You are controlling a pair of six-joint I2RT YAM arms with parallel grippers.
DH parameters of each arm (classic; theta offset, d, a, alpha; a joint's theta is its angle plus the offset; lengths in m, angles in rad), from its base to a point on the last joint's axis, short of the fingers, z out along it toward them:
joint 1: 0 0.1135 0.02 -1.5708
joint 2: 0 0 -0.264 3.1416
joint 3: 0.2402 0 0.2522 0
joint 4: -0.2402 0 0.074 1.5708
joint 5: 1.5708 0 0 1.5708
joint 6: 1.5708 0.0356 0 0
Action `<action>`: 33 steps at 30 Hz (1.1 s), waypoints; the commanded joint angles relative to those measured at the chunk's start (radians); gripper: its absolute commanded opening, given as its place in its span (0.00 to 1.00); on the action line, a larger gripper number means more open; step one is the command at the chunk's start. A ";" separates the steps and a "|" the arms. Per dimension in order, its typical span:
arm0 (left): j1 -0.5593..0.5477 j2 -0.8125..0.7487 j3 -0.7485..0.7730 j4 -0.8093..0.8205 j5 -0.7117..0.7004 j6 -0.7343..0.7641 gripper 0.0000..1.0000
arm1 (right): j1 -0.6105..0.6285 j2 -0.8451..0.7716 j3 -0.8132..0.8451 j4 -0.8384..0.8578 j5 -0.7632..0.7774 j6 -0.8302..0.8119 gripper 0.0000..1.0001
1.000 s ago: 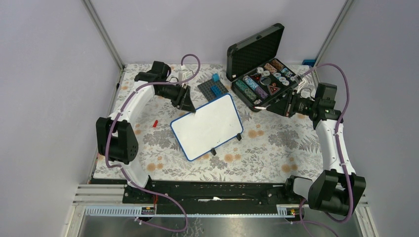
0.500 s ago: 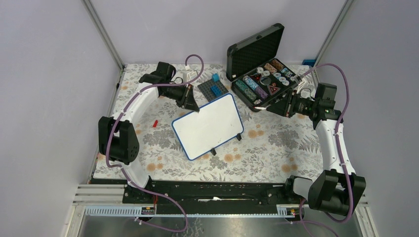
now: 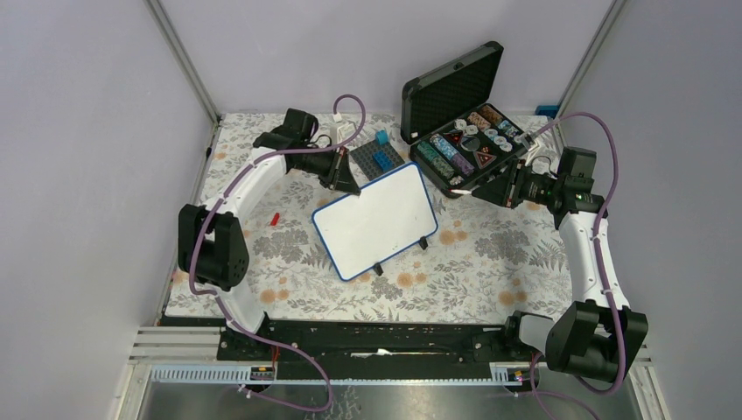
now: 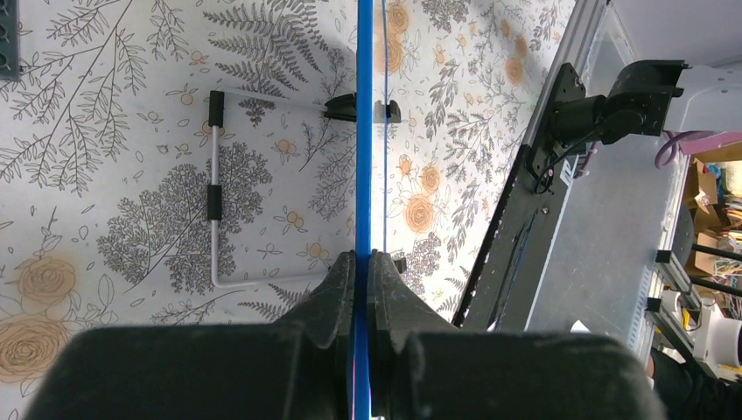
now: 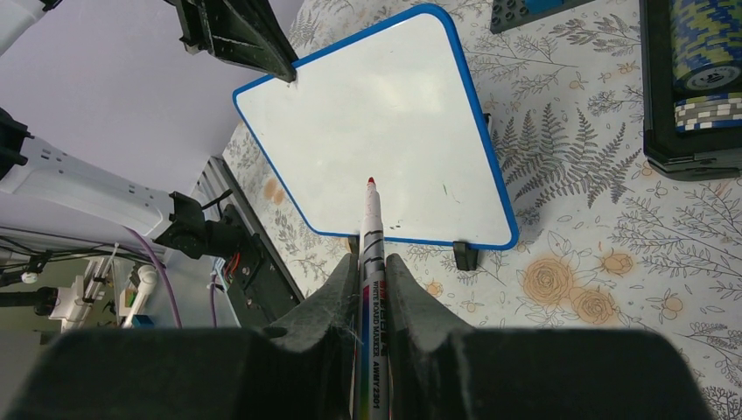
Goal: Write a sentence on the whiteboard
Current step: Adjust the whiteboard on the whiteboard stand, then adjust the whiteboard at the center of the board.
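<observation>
Holding the board: the left claw point(image 4: 361, 261) is squeezed shut on the thin blue edge of the whiteboard point(image 3: 378, 220), near the middle of its far side. I think this is so the board does not slide when a pen pushes on it.
Board place: it is in the middle of the table point(image 3: 490, 255), white face up and turned toward the right arm. I cannot tell if its little black feet all rest on the cloth.
Pen hand: the right claw point(image 5: 371, 261) is closed narrow around a marker point(image 5: 372, 219). The red tip sticks out in front and aims at the board without touching it.
Writing: the sentence is not there yet; the white face looks bare.
Two arms: I think one holds the board steady so the other can write.
Close by: an open black case point(image 3: 464, 114) of chips sits next to the right claw, so that arm has to move with care.
Red bit: a small red thing point(image 3: 274, 218) lies on the cloth at the left, maybe the pen's cap.
</observation>
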 commanded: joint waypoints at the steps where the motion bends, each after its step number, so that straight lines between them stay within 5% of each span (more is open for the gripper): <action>1: -0.022 0.020 0.056 0.052 0.016 -0.011 0.00 | 0.015 0.004 0.024 -0.009 0.000 -0.021 0.00; 10: -0.048 0.043 0.068 0.061 -0.018 -0.014 0.00 | 0.029 0.005 0.039 -0.024 0.003 -0.033 0.00; 11: -0.053 0.041 0.073 0.058 -0.024 -0.013 0.17 | 0.042 0.002 0.045 -0.035 0.004 -0.040 0.00; 13: -0.049 0.025 0.078 0.053 -0.026 -0.019 0.34 | 0.067 0.001 0.056 -0.055 0.014 -0.082 0.00; 19: 0.047 -0.091 0.045 0.020 -0.003 -0.003 0.65 | 0.155 0.017 0.114 -0.101 0.064 -0.161 0.00; 27: 0.109 -0.325 -0.064 0.046 -0.103 0.069 0.69 | 0.198 0.085 0.191 -0.142 0.127 -0.196 0.00; 33: -0.228 -0.295 0.000 -0.122 -0.336 0.290 0.41 | 0.144 0.122 0.187 -0.056 0.135 -0.072 0.00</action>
